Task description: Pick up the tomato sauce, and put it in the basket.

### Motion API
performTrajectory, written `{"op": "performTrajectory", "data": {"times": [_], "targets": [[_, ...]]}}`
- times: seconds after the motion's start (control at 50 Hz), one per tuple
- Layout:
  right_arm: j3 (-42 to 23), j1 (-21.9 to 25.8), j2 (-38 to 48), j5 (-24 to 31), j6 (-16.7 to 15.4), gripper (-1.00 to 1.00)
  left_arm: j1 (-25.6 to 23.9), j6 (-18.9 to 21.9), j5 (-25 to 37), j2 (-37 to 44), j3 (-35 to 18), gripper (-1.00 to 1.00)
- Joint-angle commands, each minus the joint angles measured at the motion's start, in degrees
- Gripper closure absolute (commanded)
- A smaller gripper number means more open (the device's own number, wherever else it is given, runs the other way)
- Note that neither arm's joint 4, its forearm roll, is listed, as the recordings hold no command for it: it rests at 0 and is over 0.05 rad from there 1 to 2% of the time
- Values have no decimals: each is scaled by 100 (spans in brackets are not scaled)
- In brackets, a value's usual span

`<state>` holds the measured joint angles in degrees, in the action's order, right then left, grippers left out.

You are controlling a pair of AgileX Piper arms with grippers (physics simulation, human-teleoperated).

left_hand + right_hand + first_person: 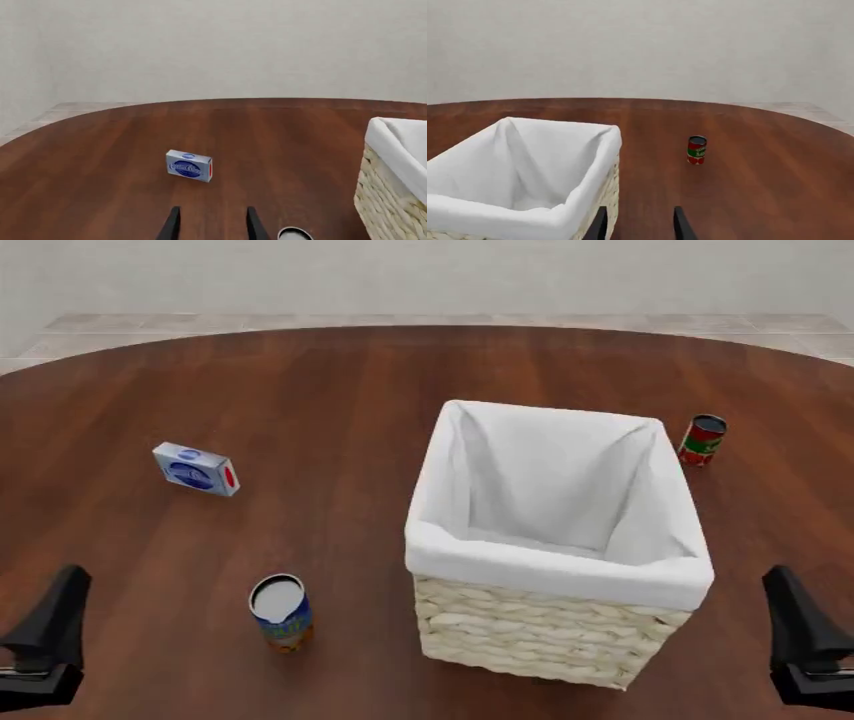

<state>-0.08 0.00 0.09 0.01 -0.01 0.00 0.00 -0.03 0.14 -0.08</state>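
Note:
The tomato sauce [702, 440] is a small red can with a green band, standing upright on the table at the far right, just beyond the basket's right far corner. The right wrist view also shows the can [696, 150], well ahead of the fingers. The basket [550, 572] stands in the middle, its white lining folded over the rim and nothing visible inside. My left gripper [54, 625] sits low at the near left and my right gripper [797, 625] at the near right. Both are open and hold nothing, far from the can.
A blue-and-orange can [282, 612] stands upright near the front, left of the basket. A small blue and white box [196, 469] lies on the table's left side. The round brown table [334, 380] ends at a tiled floor and a pale wall.

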Motion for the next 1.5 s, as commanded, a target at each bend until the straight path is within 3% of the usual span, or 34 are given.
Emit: {"op": "performTrajectory", "data": {"times": [0.02, 0.3, 0.38, 0.42, 0.44, 0.48, 0.5, 0.56, 0.62, 0.76, 1.02, 1.18, 1.5], "targets": [[-32, -17, 13, 15, 19, -100, 0, 0, -7, 31, -16, -100], [-93, -46, 7, 89, -40, -100, -1, 0, -7, 31, -16, -100], [-212, -224, 435, -27, -180, -100, 0, 0, -7, 29, -17, -100], [-393, -178, 340, 165, -178, -100, 1, 0, -7, 30, -16, -100], [-462, -310, 824, -56, -274, -100, 1, 0, -7, 30, -17, -100], [-764, -291, 1005, 41, -165, -100, 1, 1, -7, 30, -17, -100], [-1222, -304, 1783, -48, -240, -100, 1, 1, -7, 30, -17, -100], [-1372, -224, 1926, -42, -211, -100, 1, 1, -7, 31, -16, -100], [-1732, -203, 2378, -61, -405, -100, 1, 0, -7, 30, -16, -100], [-2163, -155, 2934, -62, -285, -100, 1, 0, -7, 30, -16, -100], [-2970, -151, 4068, 28, -371, -100, 1, -1, -7, 31, -16, -100], [-3335, -302, 4649, -20, -253, -100, 2, -1, -7, 30, -16, -100], [-3798, -762, 5602, -351, -406, -100, 0, -1, -7, 30, -16, -100]]}}
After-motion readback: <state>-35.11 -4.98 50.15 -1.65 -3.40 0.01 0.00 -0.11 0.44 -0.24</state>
